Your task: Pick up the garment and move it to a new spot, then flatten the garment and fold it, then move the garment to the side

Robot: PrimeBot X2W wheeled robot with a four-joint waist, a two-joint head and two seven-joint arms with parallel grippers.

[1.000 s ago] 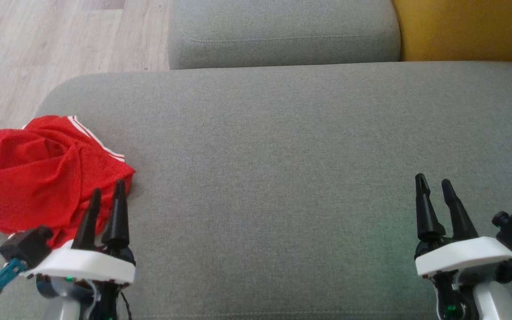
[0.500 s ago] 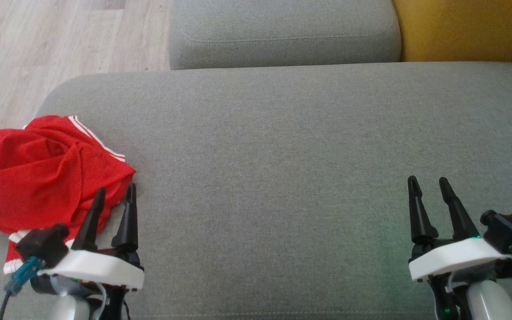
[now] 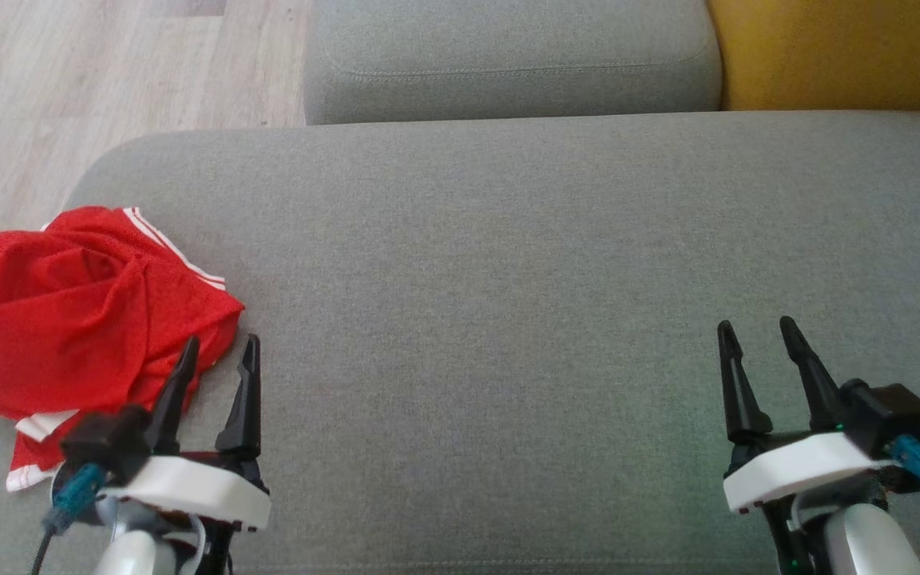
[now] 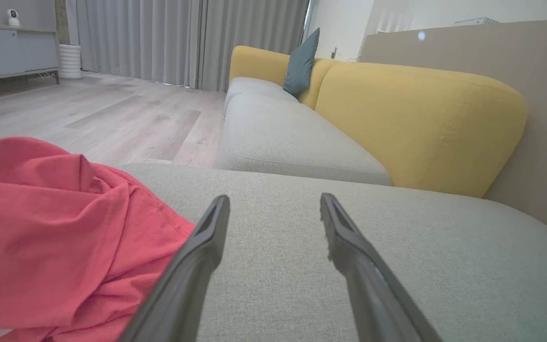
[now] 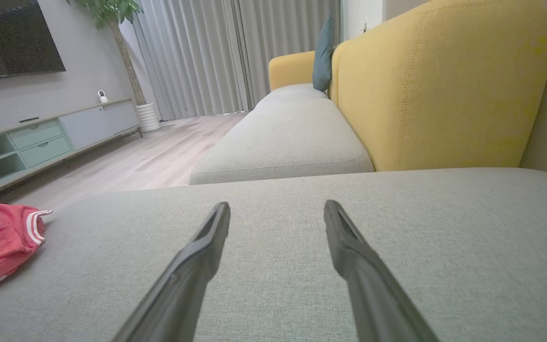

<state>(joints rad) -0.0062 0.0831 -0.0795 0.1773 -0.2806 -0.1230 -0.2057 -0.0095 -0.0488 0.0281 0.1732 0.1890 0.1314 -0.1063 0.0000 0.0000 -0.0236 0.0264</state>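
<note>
Head view: a crumpled red garment (image 3: 69, 319) lies at the left end of the sofa seat (image 3: 508, 263); the left tool (image 3: 219, 345), spread wide, sits at its edge, the right tool (image 3: 754, 326), wide, well apart. Left wrist view: garment at lower left. Right wrist view: garment at far left.

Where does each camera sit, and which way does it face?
Head view: on the head, looking down at the grey seat; left gripper and right gripper at its bottom.
Left wrist view: low over the seat, facing the yellow backrest, own fingers ahead.
Right wrist view: the same, own fingers ahead.
All three share the red garment.
</note>
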